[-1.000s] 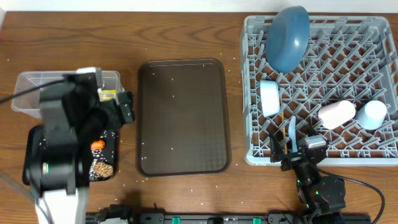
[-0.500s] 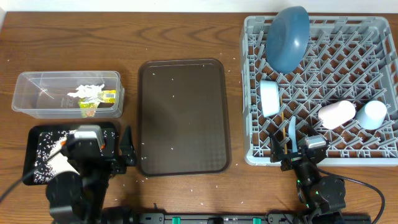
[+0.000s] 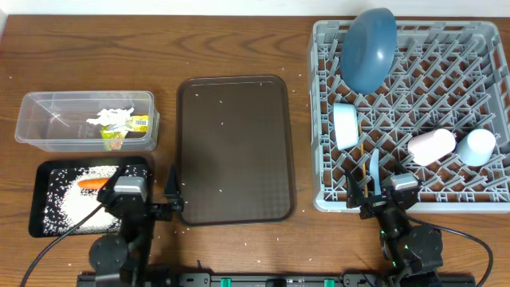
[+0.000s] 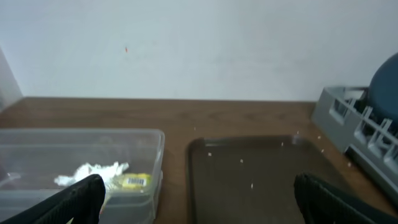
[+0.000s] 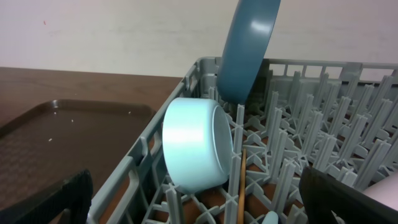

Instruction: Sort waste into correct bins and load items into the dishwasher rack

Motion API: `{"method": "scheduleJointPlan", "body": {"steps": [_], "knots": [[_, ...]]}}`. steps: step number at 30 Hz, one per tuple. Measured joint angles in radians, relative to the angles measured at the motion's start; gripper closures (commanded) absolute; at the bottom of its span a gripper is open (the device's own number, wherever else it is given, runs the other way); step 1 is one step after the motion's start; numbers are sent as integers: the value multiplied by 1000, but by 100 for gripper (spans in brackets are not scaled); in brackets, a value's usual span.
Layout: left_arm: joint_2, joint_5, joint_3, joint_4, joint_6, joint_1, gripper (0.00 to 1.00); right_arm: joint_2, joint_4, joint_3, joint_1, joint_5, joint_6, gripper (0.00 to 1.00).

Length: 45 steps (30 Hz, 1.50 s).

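Note:
The clear tub [image 3: 48, 131] holds the crumpled white tissue [image 3: 107, 118] and the yellow-green wrapper [image 3: 131, 124]; both also show in the left wrist view, the tissue [image 4: 93, 173] and the wrapper [image 4: 134, 181]. The black tray [image 3: 44, 219] holds the orange carrot [image 3: 94, 183]; the brown crumbs are hidden under my left arm. The grey rack [image 3: 446, 96] holds the dark blue plate [image 3: 369, 48], pale bowl [image 3: 345, 126], pink cup [image 3: 431, 146], light blue cup [image 3: 478, 146], blue utensil [image 3: 374, 167] and chopsticks [image 3: 360, 153]. My left gripper [image 3: 147, 195] is open and empty at the front edge. My right gripper [image 3: 374, 195] is open and empty at the rack's front wall.
The dark brown serving tray [image 3: 235, 147] lies between the bins and the rack, with white specks on it. White specks also lie on the table and in the black tray. In the right wrist view the bowl [image 5: 193, 143] leans on pegs under the plate [image 5: 249, 43].
My left arm has drawn back from over the bins to the table's front edge. The carrot now shows in the black tray. The right arm has not moved.

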Motion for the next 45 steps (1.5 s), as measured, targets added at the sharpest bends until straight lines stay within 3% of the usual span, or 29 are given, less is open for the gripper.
{"method": "scheduleJointPlan", "body": {"steps": [11, 45], "knots": [[1, 15, -237, 225, 0, -31, 2, 1, 2, 0, 0, 0, 0, 1], [-2, 14, -240, 233, 0, -31, 2, 1, 0, 0, 0, 0, 2, 1]]}}
